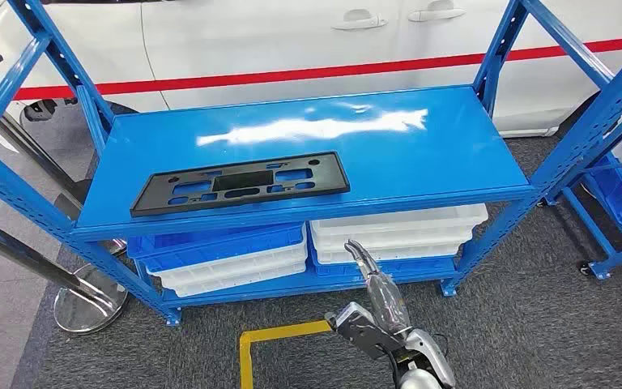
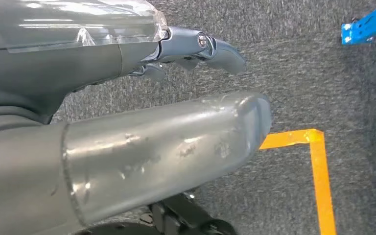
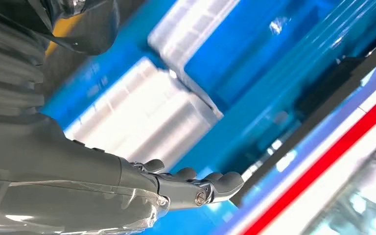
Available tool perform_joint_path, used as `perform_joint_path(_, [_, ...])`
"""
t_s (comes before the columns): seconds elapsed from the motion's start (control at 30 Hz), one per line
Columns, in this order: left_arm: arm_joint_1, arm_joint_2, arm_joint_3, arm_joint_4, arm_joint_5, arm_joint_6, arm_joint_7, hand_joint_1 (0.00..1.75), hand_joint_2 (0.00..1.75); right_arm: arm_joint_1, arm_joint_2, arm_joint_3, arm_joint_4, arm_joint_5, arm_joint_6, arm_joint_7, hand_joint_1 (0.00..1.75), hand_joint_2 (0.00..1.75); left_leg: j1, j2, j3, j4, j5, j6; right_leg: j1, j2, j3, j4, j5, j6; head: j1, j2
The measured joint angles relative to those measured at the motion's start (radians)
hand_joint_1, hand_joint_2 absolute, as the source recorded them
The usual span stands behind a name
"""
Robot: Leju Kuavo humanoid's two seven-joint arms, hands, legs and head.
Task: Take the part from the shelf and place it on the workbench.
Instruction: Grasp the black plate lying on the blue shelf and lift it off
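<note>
I'd put the task at its very start: the black part [image 1: 241, 183] lies flat on the top of the blue shelf [image 1: 453, 154], near its front edge and untouched, and nothing has gone to the surface yet. My right hand [image 1: 372, 300] is raised in front of the lower bins [image 1: 397, 235], fingers stretched out and holding nothing, well short of the part. My left hand [image 2: 176, 54] hangs over the carpet, fingers loosely apart and empty, so the reach, grasp and carry are all left

The part [image 1: 240, 183] is a long, flat black plastic plate with several cut-out slots and a rectangular opening at its middle. It lies flat on the blue shelf [image 1: 421, 154], along the front edge, toward the left corner.
</note>
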Motion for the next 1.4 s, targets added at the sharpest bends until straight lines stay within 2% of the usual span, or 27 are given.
perform_joint_path(0.07, [-0.003,-0.001,0.01,0.0,-0.017,-0.002,-0.004,0.0,0.0,-0.009,0.0,0.006,-0.008,0.033,-0.01,0.006,0.0,1.75,-0.004,0.0,0.037,-0.083,0.047,0.01,0.003,0.001,0.003,0.0,-0.001,-0.001,0.0,0.0])
perform_joint_path(0.13, [-0.011,-0.001,0.032,0.0,-0.051,-0.006,-0.011,0.0,0.0,-0.027,0.0,0.018,-0.021,0.098,-0.03,0.017,0.0,1.75,-0.014,-0.001,0.095,-0.213,0.1,0.031,0.007,0.003,0.005,0.001,-0.003,0.002,0.0,0.0])
perform_joint_path(0.17, [-0.015,-0.001,0.042,0.0,-0.067,-0.008,-0.014,0.0,0.0,-0.036,0.0,0.024,-0.027,0.13,-0.04,0.023,0.0,1.75,-0.018,-0.002,0.11,-0.25,0.109,0.038,0.008,0.003,0.003,0.001,-0.003,0.006,0.0,0.0])
perform_joint_path(0.23, [-0.022,-0.002,0.062,0.0,-0.097,-0.011,-0.019,0.0,0.0,-0.051,-0.001,0.034,-0.035,0.191,-0.059,0.034,0.0,1.75,-0.022,-0.002,0.114,-0.268,0.109,0.043,0.007,0.003,0.0,-0.001,-0.001,0.017,0.0,0.0])
perform_joint_path(0.3, [-0.026,-0.004,0.081,0.0,-0.129,-0.017,-0.024,0.0,0.0,-0.066,-0.002,0.042,-0.045,0.256,-0.08,0.045,0.0,1.75,-0.017,-0.001,0.119,-0.281,0.118,0.049,0.005,0.002,-0.002,0.007,-0.009,0.028,0.0,0.0])
perform_joint_path(0.37, [-0.032,-0.005,0.099,0.0,-0.16,-0.023,-0.029,0.0,0.0,-0.086,-0.005,0.05,-0.052,0.319,-0.104,0.056,0.0,1.75,-0.012,0.001,0.125,-0.294,0.125,0.055,0.004,0.001,-0.033,0.074,-0.051,0.038,0.001,0.0])
perform_joint_path(0.43, [-0.041,-0.005,0.117,0.001,-0.191,-0.029,-0.034,0.0,0.0,-0.104,-0.006,0.06,-0.054,0.382,-0.126,0.068,0.0,1.75,-0.013,0.001,0.126,-0.296,0.123,0.059,0.001,0.001,-0.098,0.199,-0.107,0.045,0.0,0.0])
perform_joint_path(0.47, [-0.045,-0.006,0.126,0.001,-0.208,-0.033,-0.037,0.0,0.0,-0.11,-0.007,0.066,-0.054,0.417,-0.137,0.074,0.0,1.75,-0.013,0.001,0.126,-0.295,0.12,0.06,-0.001,0.001,-0.126,0.249,-0.118,0.048,0.0,0.0])
perform_joint_path(0.5, [-0.048,-0.006,0.135,0.002,-0.225,-0.036,-0.039,0.0,0.0,-0.117,-0.007,0.072,-0.054,0.451,-0.149,0.082,0.0,1.75,-0.013,0.0,0.129,-0.295,0.117,0.059,-0.002,0.001,-0.14,0.266,-0.109,0.049,0.0,0.0])
perform_joint_path(0.53, [-0.05,-0.006,0.144,0.002,-0.241,-0.041,-0.042,0.0,0.0,-0.126,-0.007,0.077,-0.054,0.484,-0.16,0.089,0.0,1.75,-0.013,0.0,0.134,-0.295,0.113,0.058,-0.002,0.001,-0.133,0.243,-0.081,0.049,0.001,0.0])
perform_joint_path(0.6, [-0.056,-0.008,0.159,0.003,-0.273,-0.048,-0.047,0.0,0.0,-0.147,-0.007,0.088,-0.054,0.547,-0.184,0.102,0.0,1.75,-0.013,0.0,0.146,-0.294,0.104,0.052,-0.003,-0.001,-0.075,0.115,-0.004,0.043,0.0,0.0])
perform_joint_path(0.63, [-0.06,-0.009,0.166,0.004,-0.288,-0.052,-0.05,0.0,0.0,-0.16,-0.006,0.095,-0.054,0.577,-0.197,0.108,0.0,1.75,-0.015,-0.001,0.149,-0.292,0.099,0.047,-0.001,-0.002,-0.046,0.053,0.018,0.038,0.0,0.0])
perform_joint_path(0.7, [-0.068,-0.01,0.182,0.005,-0.319,-0.06,-0.054,0.0,0.0,-0.182,-0.005,0.108,-0.054,0.637,-0.221,0.121,0.0,1.75,-0.017,-0.001,0.152,-0.292,0.092,0.036,0.004,-0.003,-0.019,-0.004,0.022,0.027,0.0,0.0])
perform_joint_path(0.77, [-0.075,-0.01,0.195,0.005,-0.348,-0.067,-0.06,0.0,0.0,-0.199,-0.002,0.12,-0.055,0.691,-0.242,0.133,0.0,1.75,-0.018,0.0,0.157,-0.295,0.086,0.024,0.004,-0.002,-0.014,-0.01,0.017,0.017,0.0,0.0])
perform_joint_path(0.83, [-0.083,-0.01,0.208,0.005,-0.375,-0.074,-0.065,0.0,0.0,-0.217,0.003,0.132,-0.057,0.744,-0.263,0.145,0.0,1.75,-0.017,0.0,0.152,-0.266,0.067,0.014,-0.001,-0.002,0.0,-0.019,0.014,0.006,0.0,0.0])
perform_joint_path(0.87, [-0.087,-0.01,0.215,0.005,-0.392,-0.078,-0.066,0.0,0.0,-0.229,0.008,0.138,-0.058,0.774,-0.276,0.152,0.0,1.75,-0.015,0.0,0.13,-0.221,0.047,0.01,-0.004,-0.003,0.008,-0.022,0.012,0.0,0.0,0.0])
perform_joint_path(0.93, [-0.093,-0.011,0.229,0.005,-0.424,-0.088,-0.068,0.0,0.0,-0.249,0.017,0.15,-0.057,0.838,-0.304,0.165,0.0,1.75,-0.013,0.0,0.051,-0.086,0.0,0.003,-0.004,-0.003,0.019,-0.023,0.002,-0.007,0.0,0.0])
perform_joint_path(0.97, [-0.094,-0.011,0.234,0.005,-0.439,-0.093,-0.068,0.0,0.0,-0.255,0.021,0.155,-0.057,0.869,-0.317,0.171,0.0,1.75,-0.012,0.0,0.008,-0.025,-0.011,0.001,-0.003,-0.003,0.025,-0.023,-0.004,-0.009,0.0,0.0])
perform_joint_path(1.0, [-0.094,-0.01,0.238,0.005,-0.452,-0.097,-0.068,0.0,0.0,-0.259,0.024,0.16,-0.056,0.897,-0.328,0.177,0.0,1.75,-0.011,0.0,-0.021,0.003,-0.001,0.0,-0.003,-0.002,0.033,-0.023,-0.011,-0.008,0.0,0.0])
perform_joint_path(1.03, [-0.095,-0.01,0.241,0.005,-0.464,-0.101,-0.068,0.0,0.0,-0.264,0.027,0.164,-0.055,0.92,-0.338,0.181,0.0,1.75,-0.011,0.0,-0.032,-0.007,0.029,0.001,-0.003,0.0,0.043,-0.023,-0.02,-0.007,0.0,0.0])
perform_joint_path(1.07, [-0.095,-0.01,0.243,0.005,-0.473,-0.105,-0.068,0.0,0.0,-0.269,0.031,0.167,-0.055,0.938,-0.346,0.185,0.0,1.75,-0.012,0.0,-0.022,-0.058,0.079,0.004,-0.003,0.001,0.056,-0.023,-0.029,-0.005,0.0,0.0])
perform_joint_path(1.1, [-0.095,-0.009,0.246,0.005,-0.479,-0.108,-0.068,0.0,0.0,-0.275,0.035,0.171,-0.054,0.951,-0.353,0.187,0.0,1.75,-0.012,-0.001,-0.002,-0.128,0.13,0.008,-0.003,0.002,0.069,-0.024,-0.04,-0.002,0.0,0.0])
perform_joint_path(1.13, [-0.096,-0.009,0.249,0.005,-0.483,-0.109,-0.068,0.0,0.0,-0.281,0.038,0.173,-0.053,0.958,-0.357,0.188,0.0,1.75,-0.015,-0.001,0.021,-0.189,0.165,0.014,-0.001,0.003,0.079,-0.024,-0.05,0.003,0.0,0.0])
perform_joint_path(1.17, [-0.097,-0.009,0.252,0.005,-0.485,-0.11,-0.067,0.0,0.0,-0.285,0.041,0.175,-0.052,0.962,-0.359,0.188,0.0,1.75,-0.017,0.0,0.04,-0.234,0.181,0.02,0.0,0.004,0.085,-0.024,-0.058,0.008,0.0,0.0])
perform_joint_path(1.3, [-0.1,-0.009,0.26,0.005,-0.486,-0.112,-0.067,0.0,0.0,-0.294,0.045,0.18,-0.05,0.965,-0.361,0.192,0.0,1.75,-0.019,-0.003,0.064,-0.27,0.162,0.041,0.002,0.003,0.09,-0.008,-0.059,0.03,0.0,0.0])
perform_joint_path(1.37, [-0.102,-0.009,0.261,0.005,-0.485,-0.112,-0.067,0.0,0.0,-0.301,0.046,0.182,-0.049,0.963,-0.362,0.193,0.0,1.75,-0.015,-0.005,0.08,-0.28,0.155,0.052,0.001,0.002,0.056,0.06,-0.074,0.039,0.0,0.0])
perform_joint_path(1.4, [-0.103,-0.009,0.261,0.005,-0.484,-0.112,-0.067,0.0,0.0,-0.303,0.046,0.183,-0.049,0.962,-0.362,0.193,0.0,1.75,-0.014,-0.005,0.087,-0.283,0.151,0.056,-0.001,0.002,0.02,0.118,-0.096,0.043,0.0,0.0])
